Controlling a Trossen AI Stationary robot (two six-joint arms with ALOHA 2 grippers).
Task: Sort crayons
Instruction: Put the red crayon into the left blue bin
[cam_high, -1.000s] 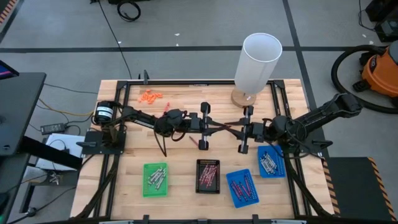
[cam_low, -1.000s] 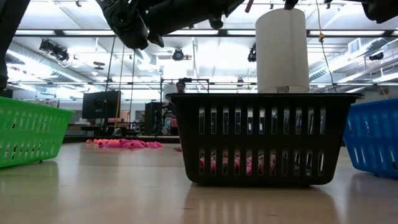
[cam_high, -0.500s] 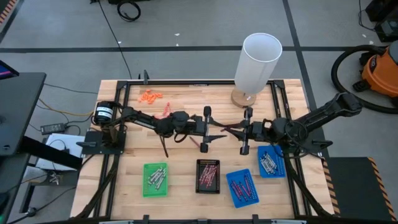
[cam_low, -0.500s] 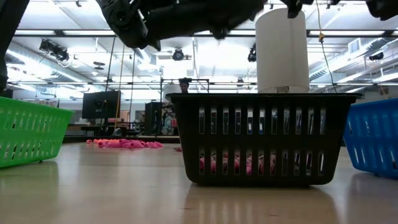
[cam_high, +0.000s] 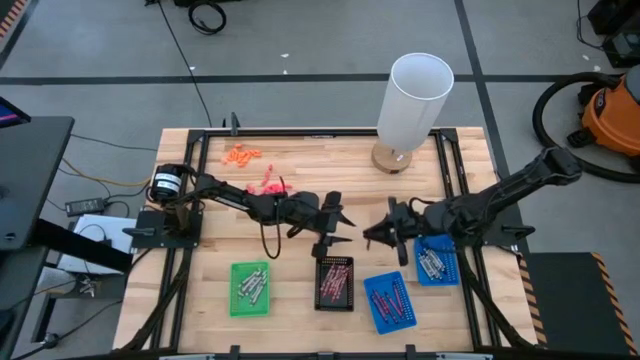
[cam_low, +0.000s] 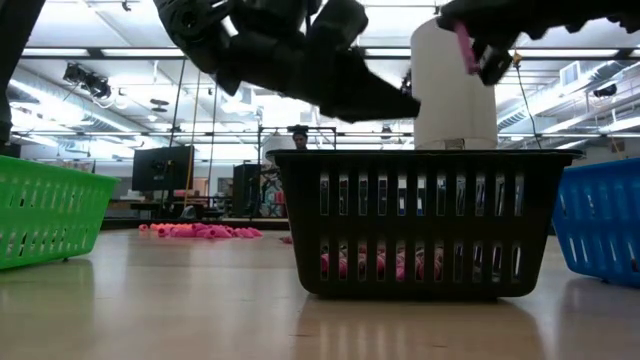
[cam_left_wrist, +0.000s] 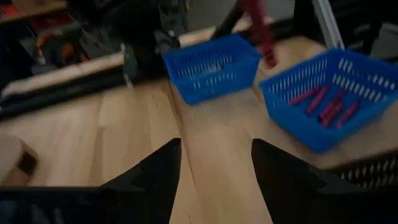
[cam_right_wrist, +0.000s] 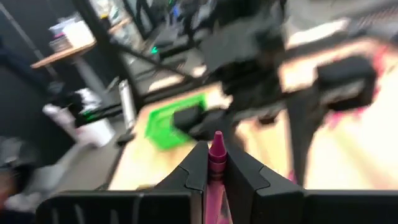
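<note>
Centre frame: right end effector (cam_right_wrist: 215, 163) clamped on a pink crayon (cam_right_wrist: 216, 155); left end effector (cam_left_wrist: 214, 163) apart (holding nothing) above the worktop (cam_left_wrist: 211, 134).

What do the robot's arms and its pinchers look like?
Both arms are black, thin and jointed, like long bent sticks. The left arm has a round silver-and-black part at its base, with dark cables hanging along it. Each gripper, left and right, ends in two flat, pointed black fingers.

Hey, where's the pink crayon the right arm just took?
The pink crayon is pinched in the right gripper, raised above the table between the black basket and the blue baskets.
</note>
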